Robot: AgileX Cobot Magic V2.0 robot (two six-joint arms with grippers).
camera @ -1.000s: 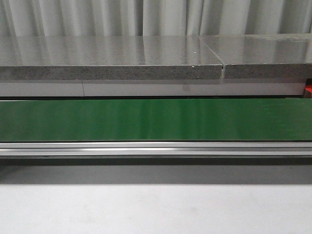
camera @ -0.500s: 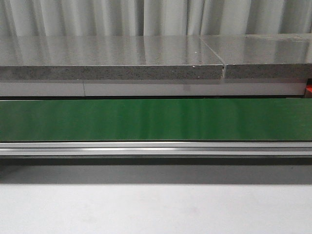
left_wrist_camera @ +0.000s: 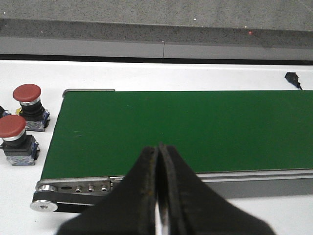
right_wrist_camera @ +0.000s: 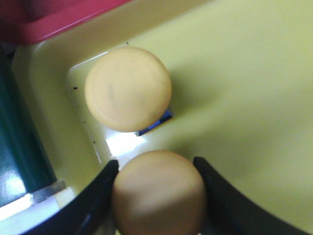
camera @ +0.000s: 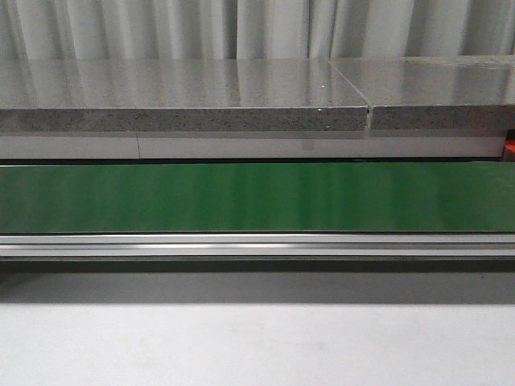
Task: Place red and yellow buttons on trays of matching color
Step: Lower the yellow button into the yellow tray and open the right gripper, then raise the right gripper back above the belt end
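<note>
1. Front view: only the belt [camera: 257, 197] and a bit of the red tray at the right edge are shown; no button or gripper is seen.
2. Left wrist view: the left gripper [left_wrist_camera: 157, 196] is clenched on nothing; two red buttons [left_wrist_camera: 18, 134] stand off the belt's end.
3. Right wrist view: the right gripper [right_wrist_camera: 157, 188] is closed around a yellow button [right_wrist_camera: 157, 193] over the yellow tray [right_wrist_camera: 244, 98], beside a second one [right_wrist_camera: 128, 89].

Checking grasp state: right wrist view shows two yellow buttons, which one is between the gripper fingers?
The yellow button with the right gripper fingers on both sides. The other yellow button sits free on the yellow tray, no fingers around it.
</note>
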